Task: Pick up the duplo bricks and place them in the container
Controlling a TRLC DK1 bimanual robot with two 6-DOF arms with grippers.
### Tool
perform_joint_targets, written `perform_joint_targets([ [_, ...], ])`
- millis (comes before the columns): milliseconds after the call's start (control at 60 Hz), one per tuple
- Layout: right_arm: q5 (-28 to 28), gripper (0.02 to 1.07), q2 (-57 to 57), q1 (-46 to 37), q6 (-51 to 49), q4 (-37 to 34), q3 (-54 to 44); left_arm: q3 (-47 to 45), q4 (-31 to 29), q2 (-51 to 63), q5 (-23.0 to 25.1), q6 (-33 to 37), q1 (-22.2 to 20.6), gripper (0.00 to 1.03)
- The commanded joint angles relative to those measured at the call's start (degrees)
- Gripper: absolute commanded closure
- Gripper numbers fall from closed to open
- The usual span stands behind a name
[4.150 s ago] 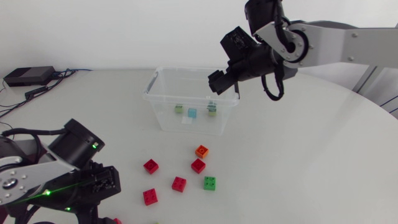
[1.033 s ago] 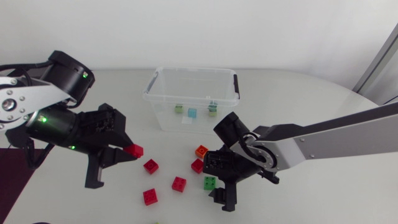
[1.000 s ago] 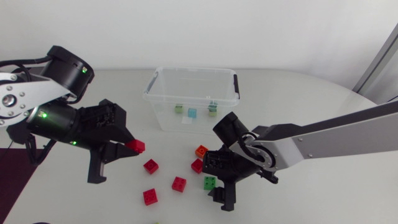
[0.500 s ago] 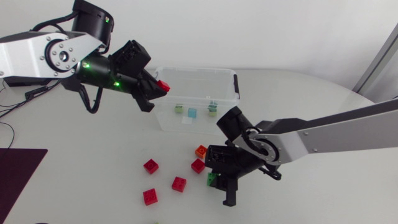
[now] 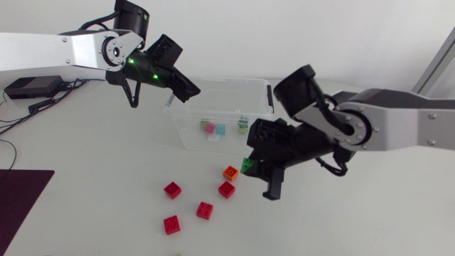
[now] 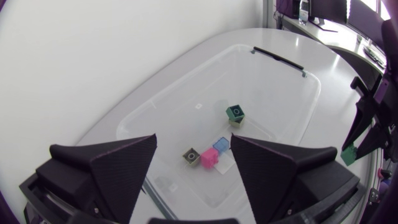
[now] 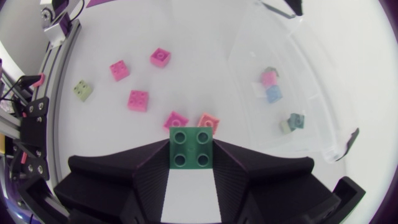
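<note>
Near side of table (image 5: 370,206): four red bricks (image 5: 205,210), square, studded, glossy plastic, lying loose. One orange brick (image 5: 230,173) sits just beyond. Right of it, right gripper (image 7: 191,165) clamps a four-stud green brick (image 7: 191,148) clear of the table. Far centre: clear plastic rectangular container (image 5: 192,139) with five small bricks inside: pink (image 6: 209,158), blue (image 6: 221,145), two olive (image 6: 191,155), dark green (image 6: 235,112). Over its left rim, left gripper (image 6: 193,142), fingers spread wide, nothing held.

The head camera looks down from above the table (image 5: 384,213), taking in the clear container (image 5: 190,134) toward the far side. The left wrist camera hangs close over that container, facing into it. The right wrist camera, nearer, faces down past the green brick (image 7: 191,148) in the right gripper (image 7: 191,157); all three share the container.
</note>
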Motion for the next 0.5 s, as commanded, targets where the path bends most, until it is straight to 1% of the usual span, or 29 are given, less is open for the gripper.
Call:
perform_joint_targets([
  [0, -0.3, 0.92, -0.8, -1.7, 0.7, -0.9, 4.0, -0.9, -1.1, -1.9, 0.0, -1.4, 1.5, 0.06],
  [150, -0.8, 0.92, 1.7, -4.6, 2.3, -0.2, 11.0, -7.0, -7.6, -8.6, -0.2, 2.6, 3.0, 0.06],
  [167, -0.9, 0.92, 2.1, -4.8, 2.4, -0.1, 11.6, -8.2, -10.1, -10.1, -0.3, 4.4, 3.4, 0.06],
  [183, -1.0, 0.92, 2.7, -5.1, 2.6, 0.0, 12.3, -9.0, -11.0, -10.7, -0.3, 5.1, 3.4, 0.06],
  [250, -1.4, 0.92, 4.5, -6.0, 3.6, 0.9, 14.8, -11.8, -13.0, -13.2, -0.6, 6.3, 3.5, 0.06],
  [283, -1.5, 0.92, 6.2, -6.8, 4.5, 2.1, 16.8, -13.7, -14.2, -14.7, -1.5, 7.5, 3.4, 0.06],
  [300, -1.5, 0.92, 7.2, -7.1, 4.8, 2.6, 17.9, -16.3, -16.3, -16.7, -2.2, 9.2, 3.3, 0.06],
  [333, -1.5, 0.92, 8.9, -7.8, 5.7, 3.4, 19.8, -19.0, -17.5, -18.9, -3.1, 10.2, 3.0, 0.06],
  [367, -1.5, 0.92, 9.7, -8.2, 6.1, 3.9, 20.9, -20.1, -18.2, -19.8, -3.5, 10.8, 2.9, 0.06],
  [400, -1.5, 0.92, 11.6, -8.9, 7.0, 5.0, 22.7, -22.5, -20.0, -21.4, -3.5, 12.2, 2.3, 0.06],
  [483, -1.5, 0.92, 14.6, -10.1, 8.7, 6.6, 25.6, -26.0, -21.2, -23.0, -4.2, 13.9, 1.3, 0.06],
])
